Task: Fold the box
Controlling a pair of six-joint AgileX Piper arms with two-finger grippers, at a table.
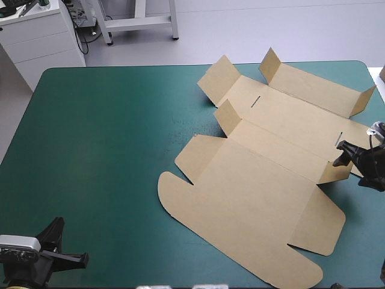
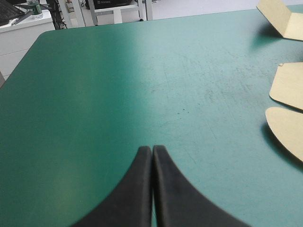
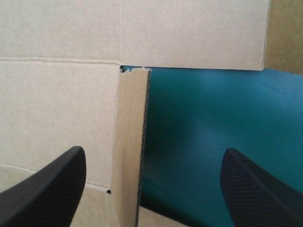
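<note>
One teal-green table cover (image 1: 108, 150) fills most of the high view. The brown box (image 1: 264, 180) lies on its right half, a cut sheet that is mostly flat, stretching from near the far edge down toward the near edge. Its broad lid panel (image 1: 240, 223), with rounded corners, is the part closest to the near edge and lies flat on the cover. At the far end several wall flaps (image 1: 219, 81) stand tilted up from the sheet.

The right gripper (image 3: 154, 152) is at the box's right side with its jaws wide apart. A small side flap (image 3: 130, 142) stands upright between the black fingers, closer to one than the other and touching neither. The left gripper (image 2: 152, 149) sits by the table's near-left corner, well apart from the box. Its fingers are pressed together in one pointed arch, holding nothing, with bare cover ahead. A thin slit (image 1: 255, 100) shows in the far panel.
</note>
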